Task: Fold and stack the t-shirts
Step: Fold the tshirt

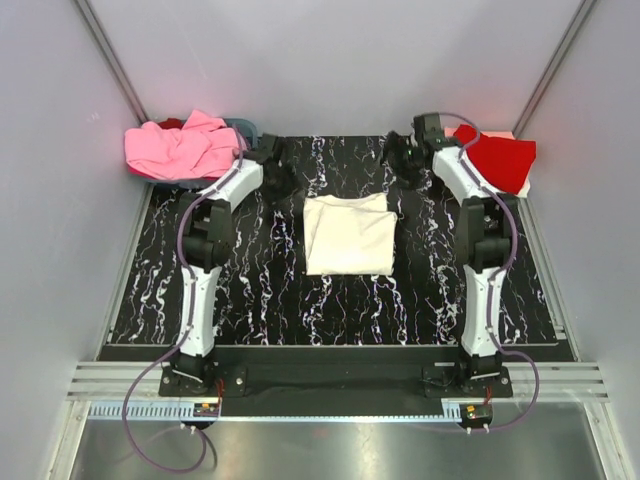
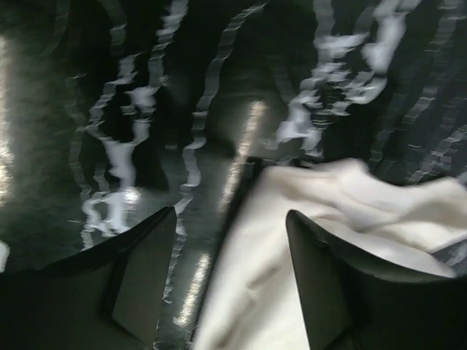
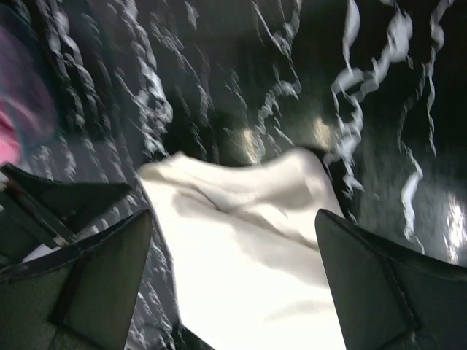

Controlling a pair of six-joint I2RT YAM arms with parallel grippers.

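Note:
A cream t-shirt [image 1: 348,235] lies folded into a rectangle in the middle of the black marbled mat [image 1: 250,290]. My left gripper [image 1: 281,172] hovers just beyond its far left corner, and my right gripper [image 1: 404,160] just beyond its far right corner. Both are open and empty. In the left wrist view the left gripper [image 2: 230,244] straddles the edge of the cream shirt [image 2: 292,240]. In the right wrist view the right gripper [image 3: 233,244] stands wide over the cream shirt [image 3: 248,248]. A crumpled pink shirt [image 1: 180,148] lies at the back left. A red shirt [image 1: 500,158] lies at the back right.
The pink shirt rests in a blue-grey basket [image 1: 246,127] at the mat's back left corner; the pink cloth also shows at the left edge of the right wrist view [image 3: 14,109]. Grey walls close in the left, back and right sides. Both arm bases stand at the near edge.

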